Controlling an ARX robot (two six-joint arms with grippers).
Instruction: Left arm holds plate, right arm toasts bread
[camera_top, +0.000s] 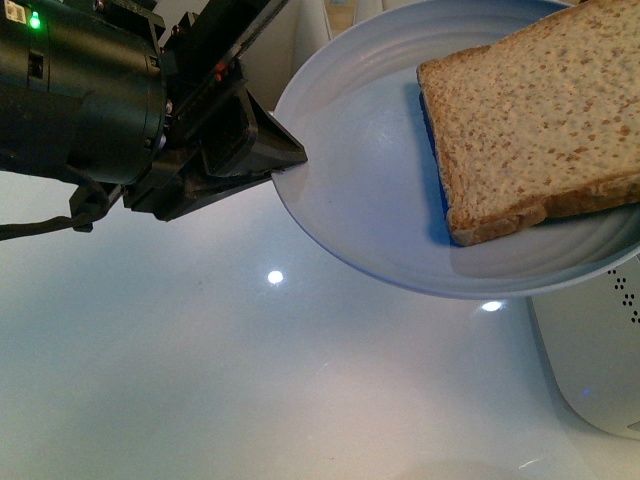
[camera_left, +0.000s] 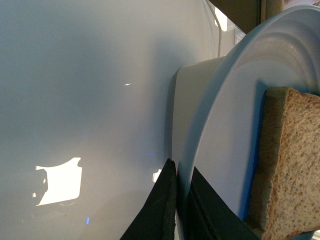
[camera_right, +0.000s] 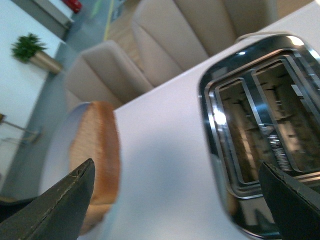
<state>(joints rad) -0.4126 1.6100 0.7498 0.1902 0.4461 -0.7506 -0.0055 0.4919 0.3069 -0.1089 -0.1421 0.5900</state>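
The bread (camera_top: 545, 115) lies flat on the plate (camera_top: 350, 190), partly cut off by the frame, so I'm guessing its long axis runs from the plate's middle out to the rim away from the clamped edge. The left arm (camera_top: 90, 90) has its jaws clamped on the rim, holding the plate up off the bench (camera_top: 200, 380) next to the toaster (camera_right: 260, 125). The right arm's jaws are spread wide and empty. Looks like pre-grab: it'll need to pinch an edge, stand the slice upright, and line it up with a slot.
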